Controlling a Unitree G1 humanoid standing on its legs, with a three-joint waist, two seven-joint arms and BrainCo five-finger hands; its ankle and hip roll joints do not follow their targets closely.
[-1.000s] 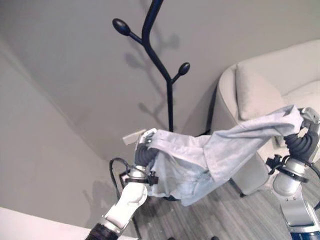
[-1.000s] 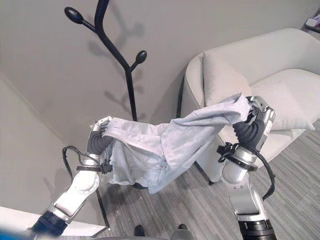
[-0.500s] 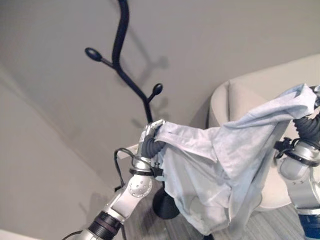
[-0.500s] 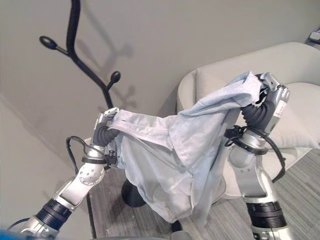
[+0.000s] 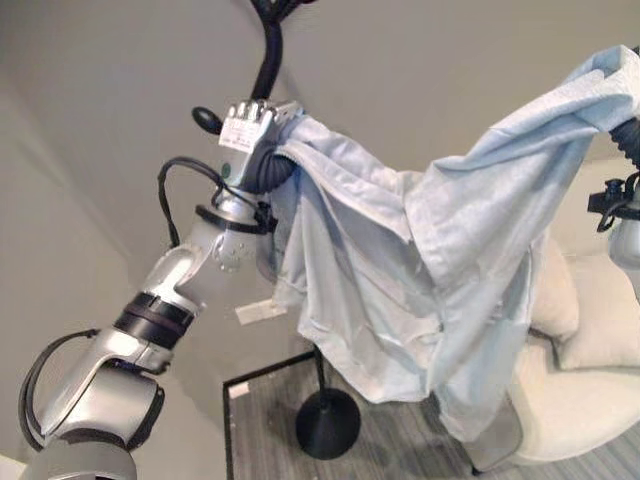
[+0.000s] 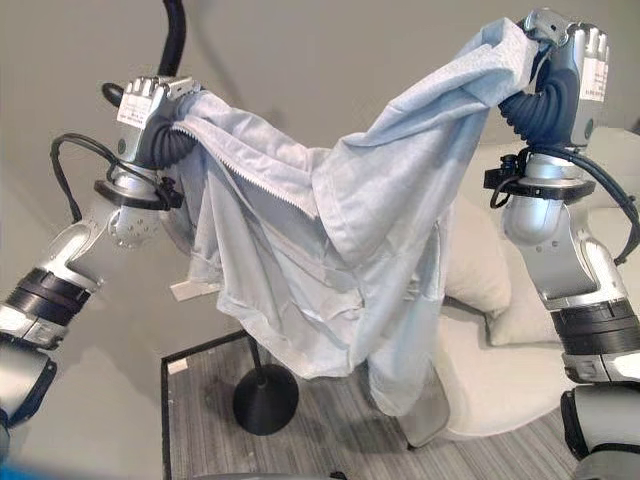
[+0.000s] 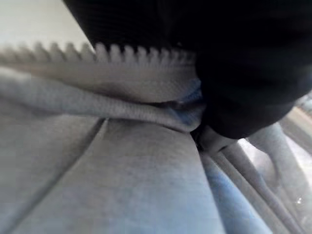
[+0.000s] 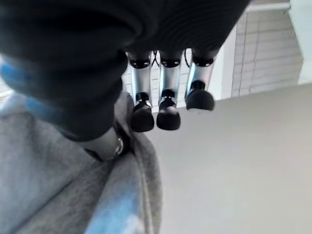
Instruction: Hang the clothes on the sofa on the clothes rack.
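Note:
A pale blue-grey zip jacket is stretched in the air between both hands, and its body and sleeves hang down over the floor. My left hand is shut on one end, high up beside the pole of the black clothes rack. The jacket's zipper teeth run under that hand's dark cover. My right hand is raised at the upper right. Its curled fingers and thumb pinch the other end of the jacket. The rack's round base stands on the floor beneath the cloth.
A cream sofa with a cushion stands at the right, partly behind the hanging jacket. A thin black skirting runs along the foot of the walls beside the rack's base. The grey wall is close behind the rack.
Both hands have lifted the jacket much higher. The left hand has risen from beside the lower pole to the rack's upper part. The view has shifted with the camera.

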